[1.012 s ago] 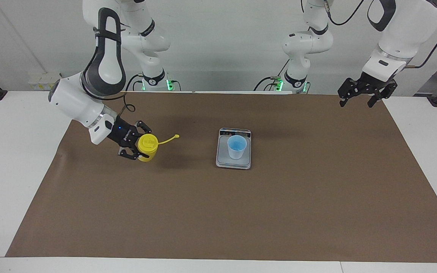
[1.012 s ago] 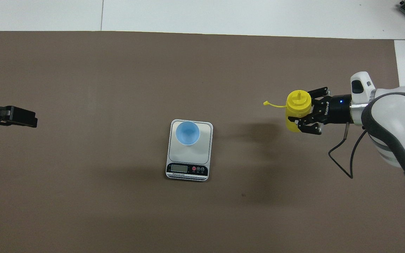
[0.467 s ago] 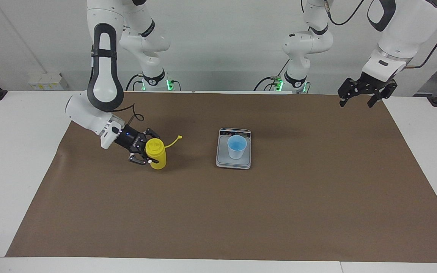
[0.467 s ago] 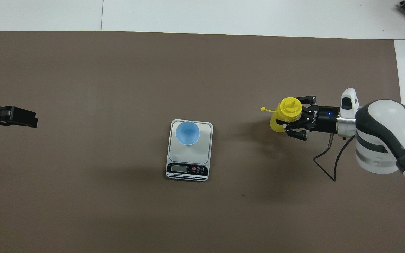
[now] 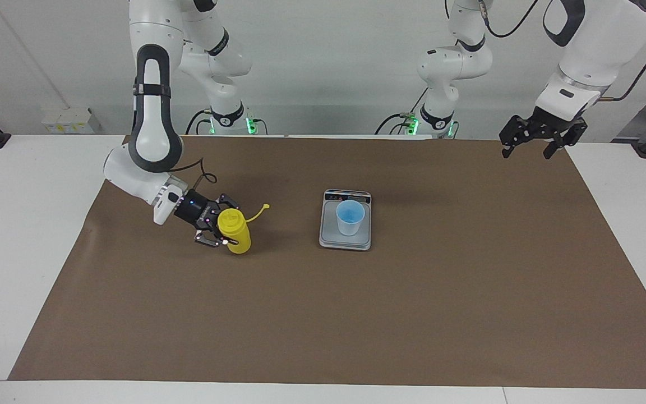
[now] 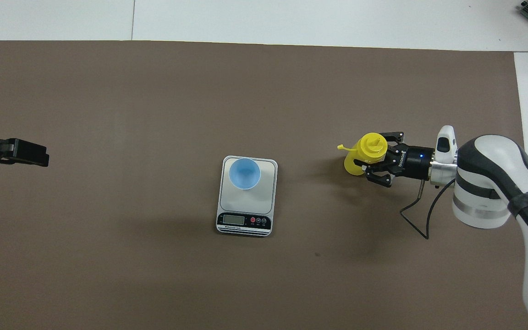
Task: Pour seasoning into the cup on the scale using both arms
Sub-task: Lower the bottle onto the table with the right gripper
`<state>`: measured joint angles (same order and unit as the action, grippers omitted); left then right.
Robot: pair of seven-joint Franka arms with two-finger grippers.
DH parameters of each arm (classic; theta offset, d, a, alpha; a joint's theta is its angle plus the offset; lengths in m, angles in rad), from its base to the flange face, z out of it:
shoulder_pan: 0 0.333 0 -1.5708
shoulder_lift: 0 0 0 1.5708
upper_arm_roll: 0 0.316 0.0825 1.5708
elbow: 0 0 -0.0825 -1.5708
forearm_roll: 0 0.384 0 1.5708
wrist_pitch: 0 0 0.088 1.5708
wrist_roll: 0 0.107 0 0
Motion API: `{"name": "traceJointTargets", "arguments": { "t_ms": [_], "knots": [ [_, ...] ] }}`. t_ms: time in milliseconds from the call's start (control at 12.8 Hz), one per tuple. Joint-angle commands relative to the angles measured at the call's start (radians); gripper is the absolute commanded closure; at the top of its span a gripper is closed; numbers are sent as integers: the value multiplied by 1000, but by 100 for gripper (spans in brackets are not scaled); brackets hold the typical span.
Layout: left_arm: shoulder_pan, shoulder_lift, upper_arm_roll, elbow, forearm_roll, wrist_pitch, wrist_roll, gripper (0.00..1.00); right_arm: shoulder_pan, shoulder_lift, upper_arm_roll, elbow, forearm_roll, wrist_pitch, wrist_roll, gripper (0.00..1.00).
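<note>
Facing view shows the right hand [image 5: 215, 229] clamped on the bottle [image 5: 235, 230], setting it down on the table, away from the scale [image 5: 345, 240], while the left hand [image 5: 536, 141] waits open over the desk [image 5: 356, 314] edge.

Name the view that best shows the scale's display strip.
The overhead view: the scale turns its display strip and buttons to that camera, unobstructed. In the facing view the strip is a thin dark band at the scale's robot-side edge, foreshortened, nothing readable.

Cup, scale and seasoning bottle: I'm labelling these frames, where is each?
cup [image 5: 350, 217], facing view, its side wall.
scale [image 6: 244, 220], overhead view, its display strip.
seasoning bottle [image 6: 372, 147], overhead view, its ribbed top.
</note>
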<state>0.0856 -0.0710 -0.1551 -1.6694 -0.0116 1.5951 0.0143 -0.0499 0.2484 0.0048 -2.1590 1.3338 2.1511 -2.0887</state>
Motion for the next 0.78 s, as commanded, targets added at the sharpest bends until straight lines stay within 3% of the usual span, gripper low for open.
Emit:
{"name": "traceJointTargets", "arguments": {
  "t_ms": [0,389,701],
  "knots": [
    [-1,-23,3,-21,10,-14,-7,0,-24,-20,11,-10,39,-8,-21,0],
    [-1,-23,3,-21,10,-11,-7,0,-24,-44,4,-16,1,-20,-17,0],
    [-1,-23,3,-21,10,-11,-7,0,-28,-102,0,-7,-337,-11,27,0]
  ]
}}
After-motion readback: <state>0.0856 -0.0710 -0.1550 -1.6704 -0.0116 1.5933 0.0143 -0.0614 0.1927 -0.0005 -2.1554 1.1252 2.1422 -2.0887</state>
